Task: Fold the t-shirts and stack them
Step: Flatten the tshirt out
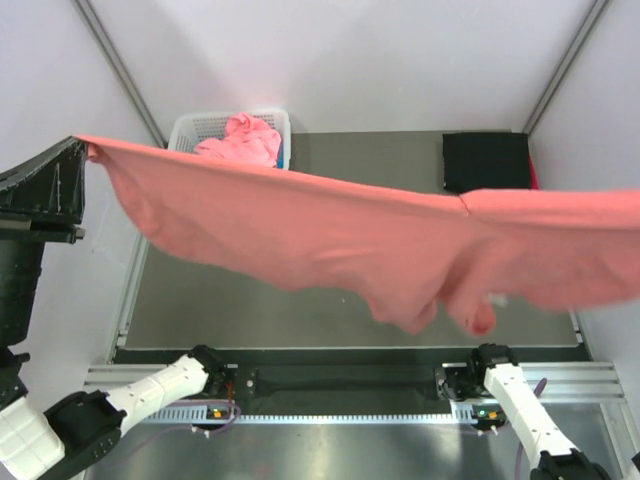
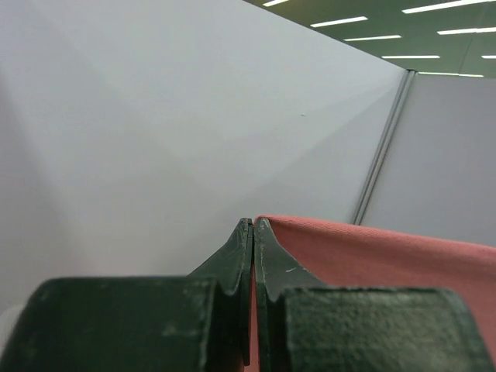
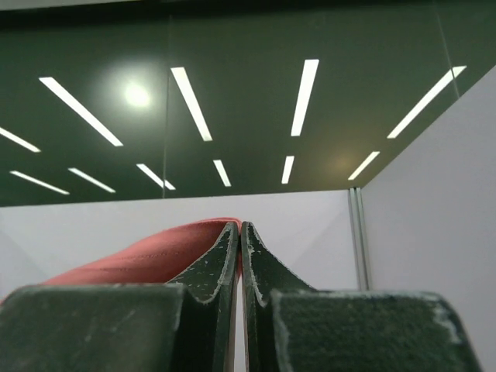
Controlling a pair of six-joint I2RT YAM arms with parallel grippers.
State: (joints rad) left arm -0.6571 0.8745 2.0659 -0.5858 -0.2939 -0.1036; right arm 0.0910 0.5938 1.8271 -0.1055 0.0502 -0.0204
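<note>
Fingers (image 2: 232,260) of the left gripper (image 2: 253,222): pressed together, clamped on an edge of the salmon-red t-shirt (image 2: 372,256), with the cloth running off to the right of the tips. Fingers (image 3: 221,260) of the right gripper (image 3: 239,226): pressed together likewise, clamped on another part of the same shirt's edge, with the cloth curving away to the left of the tips and below them.

Reason for the hold, as a judgement: grips set high and well apart to draw the top edge taut, letting the body hang and open under its own weight ahead of laying down.

From above: upper edge stretched in a nearly straight line from the left tips toward the right side, with the right tips outside that view. Lower part sagging in loose folds below and between the two grips. Contact of the lowest folds with the table (image 1: 250,310): not determinable from above.

Beyond the hanging cloth, far from both sets of tips:
- White lattice basket (image 1: 190,128), far left, holding a crumpled pink t-shirt (image 1: 245,140), probably awaiting its turn.
- Black t-shirt (image 1: 485,160), far right, flat and squared, probably the base of the stack, set well away from the area under the held shirt.

Stage, as a judgement: spreading, folding not yet begun. Next: open both grips at nearly the same time, still high above the table, to let the shirt go.
</note>
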